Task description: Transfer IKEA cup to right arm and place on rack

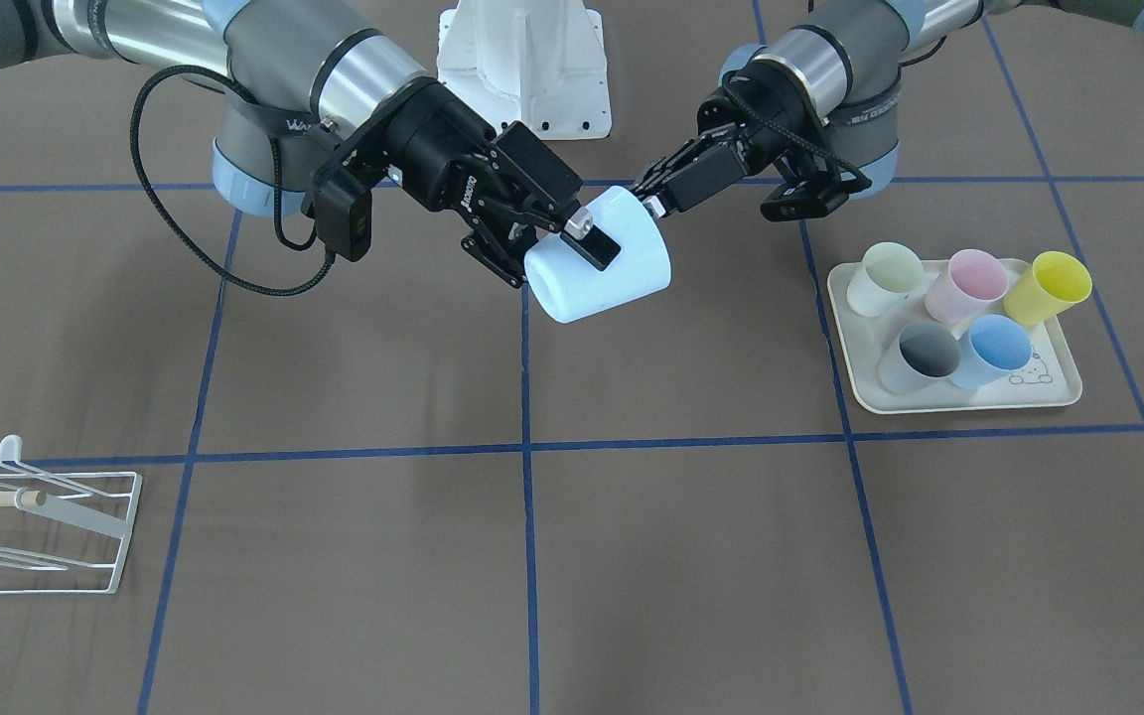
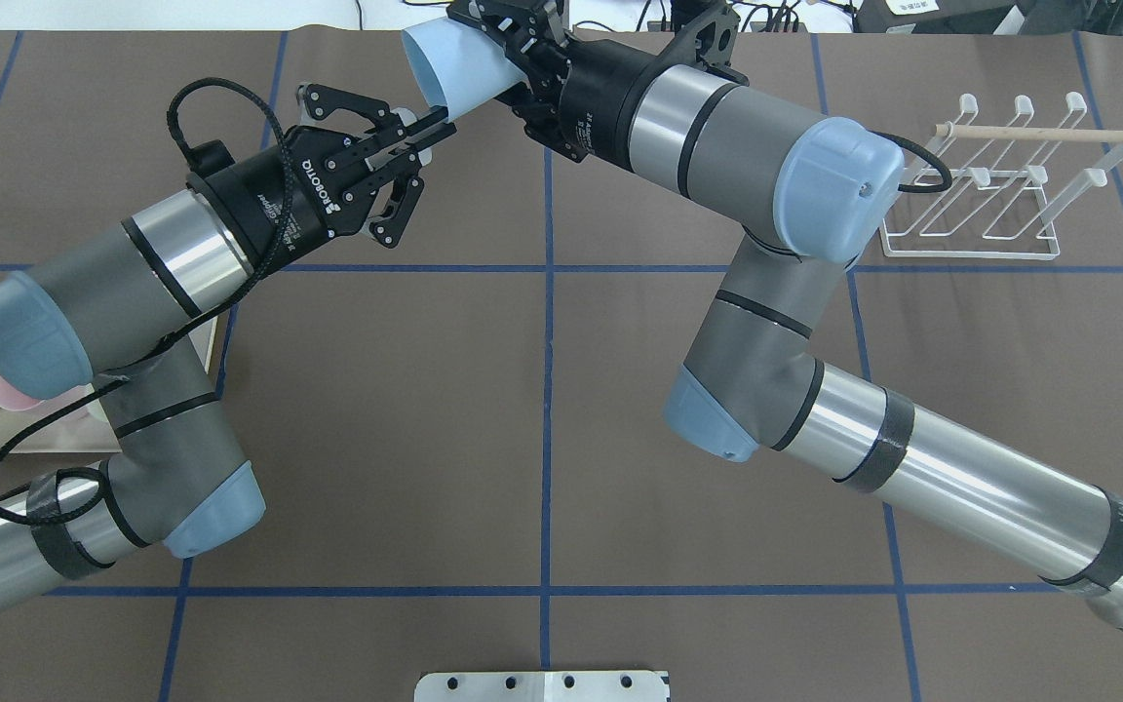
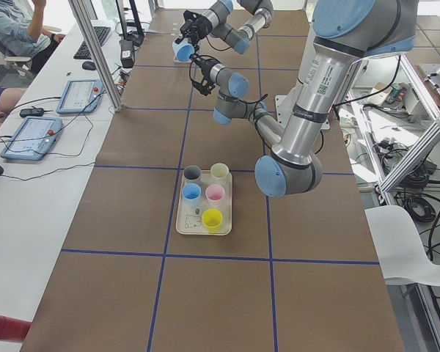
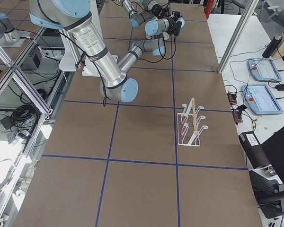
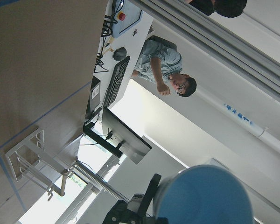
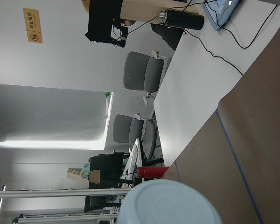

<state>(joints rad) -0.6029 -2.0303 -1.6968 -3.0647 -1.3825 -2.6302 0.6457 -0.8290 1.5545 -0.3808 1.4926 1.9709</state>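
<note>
A pale blue IKEA cup hangs tilted in the air over the middle of the table's side nearest the operators, held between both arms. My right gripper spans the cup's body near its base, one finger lying across the side. My left gripper pinches the wide rim from the opposite end. In the overhead view the cup sits between the left gripper and the right gripper. The white wire rack with its wooden rod stands on the right arm's side, apart from both arms.
A cream tray on the left arm's side holds several coloured cups. The white robot base stands behind the grippers. A person sits at a desk beyond the table with tablets and cables.
</note>
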